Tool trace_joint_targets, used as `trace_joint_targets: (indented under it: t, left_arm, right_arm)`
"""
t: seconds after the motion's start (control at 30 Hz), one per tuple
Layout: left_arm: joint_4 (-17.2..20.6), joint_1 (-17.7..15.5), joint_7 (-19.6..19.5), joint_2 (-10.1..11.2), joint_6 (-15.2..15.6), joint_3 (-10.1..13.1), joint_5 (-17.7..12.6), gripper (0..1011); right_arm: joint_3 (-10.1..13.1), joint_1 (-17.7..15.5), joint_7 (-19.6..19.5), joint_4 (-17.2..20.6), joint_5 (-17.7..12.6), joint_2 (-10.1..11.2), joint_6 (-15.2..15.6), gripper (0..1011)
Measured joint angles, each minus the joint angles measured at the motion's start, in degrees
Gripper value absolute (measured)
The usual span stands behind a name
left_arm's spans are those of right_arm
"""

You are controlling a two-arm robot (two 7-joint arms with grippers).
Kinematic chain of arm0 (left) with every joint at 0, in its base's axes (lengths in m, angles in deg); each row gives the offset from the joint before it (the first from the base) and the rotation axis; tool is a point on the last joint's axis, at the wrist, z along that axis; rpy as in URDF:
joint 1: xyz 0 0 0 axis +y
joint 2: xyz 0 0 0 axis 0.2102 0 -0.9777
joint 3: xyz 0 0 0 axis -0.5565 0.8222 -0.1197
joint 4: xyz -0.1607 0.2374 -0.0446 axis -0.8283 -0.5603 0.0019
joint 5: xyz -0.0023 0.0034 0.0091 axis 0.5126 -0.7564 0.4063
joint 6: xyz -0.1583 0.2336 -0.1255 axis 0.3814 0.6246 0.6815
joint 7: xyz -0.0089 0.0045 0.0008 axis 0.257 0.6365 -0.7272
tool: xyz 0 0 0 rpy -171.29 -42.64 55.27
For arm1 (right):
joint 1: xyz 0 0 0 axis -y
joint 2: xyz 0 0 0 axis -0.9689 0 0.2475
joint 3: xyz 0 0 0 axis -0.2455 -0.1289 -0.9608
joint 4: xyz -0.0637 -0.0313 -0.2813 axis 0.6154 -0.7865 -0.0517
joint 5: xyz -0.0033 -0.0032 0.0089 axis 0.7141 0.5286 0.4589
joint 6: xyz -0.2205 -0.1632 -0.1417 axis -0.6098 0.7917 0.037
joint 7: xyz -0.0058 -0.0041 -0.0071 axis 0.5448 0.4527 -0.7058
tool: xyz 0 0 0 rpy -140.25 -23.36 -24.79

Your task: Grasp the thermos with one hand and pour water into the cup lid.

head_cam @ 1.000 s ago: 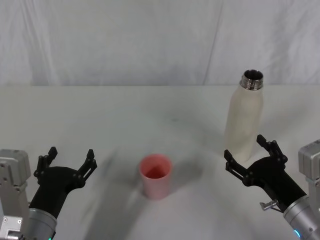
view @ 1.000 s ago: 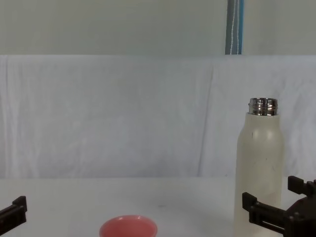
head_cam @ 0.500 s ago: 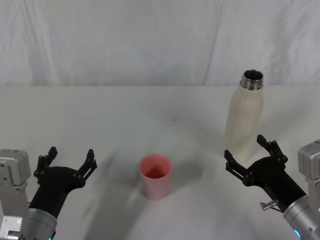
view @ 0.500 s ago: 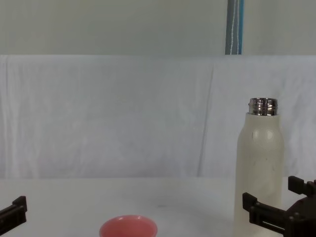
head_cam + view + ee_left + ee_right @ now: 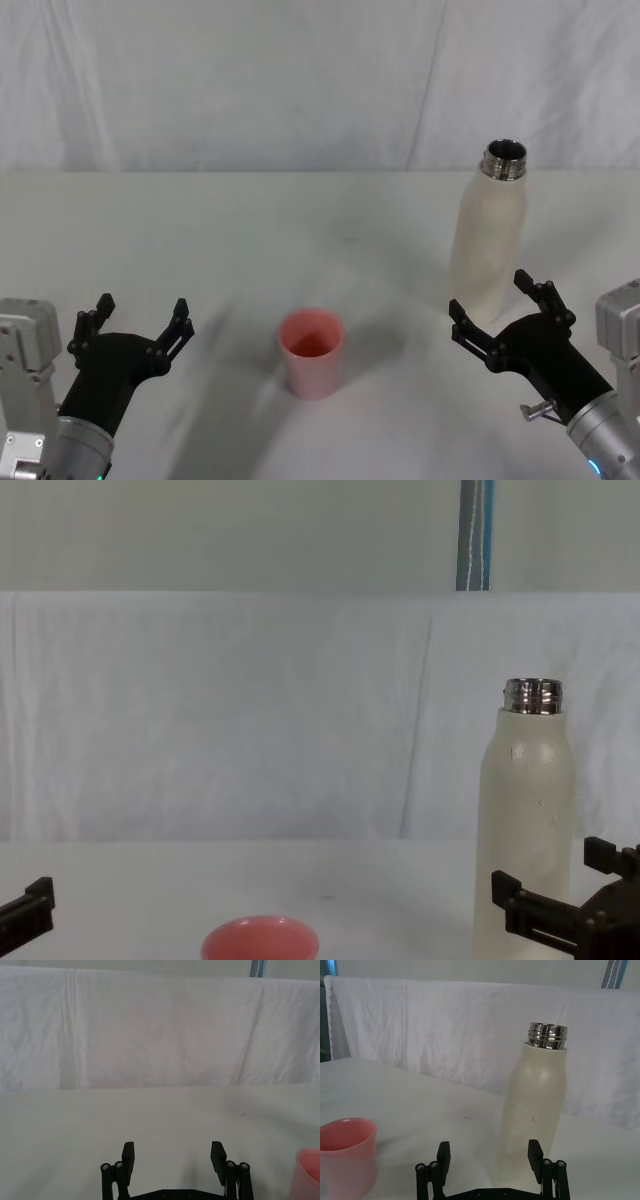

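The thermos (image 5: pixel 487 236) stands upright just beyond our spread right gripper (image 5: pixel 508 309), near the table's right edge; our left gripper (image 5: pixel 134 325), also spread, is far.

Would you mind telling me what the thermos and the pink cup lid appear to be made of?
The thermos looks like metal: a cream matte coating on the body, faintly speckled, with a bare, shiny threaded steel neck. The cup lid seems to be plastic, smooth salmon pink with a soft sheen; it could be silicone.
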Motion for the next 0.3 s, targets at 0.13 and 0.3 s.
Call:
trace_joint_targets:
  t: [0.13,0.3]
  left_arm:
    - [0.0,0.0,0.0,0.0,0.0,0.0,0.0,1001]
    - [0.0,0.0,0.0,0.0,0.0,0.0,0.0,1001]
  right_arm:
    - [0.0,0.0,0.0,0.0,0.0,0.0,0.0,1000]
    - [0.0,0.0,0.0,0.0,0.0,0.0,0.0,1000]
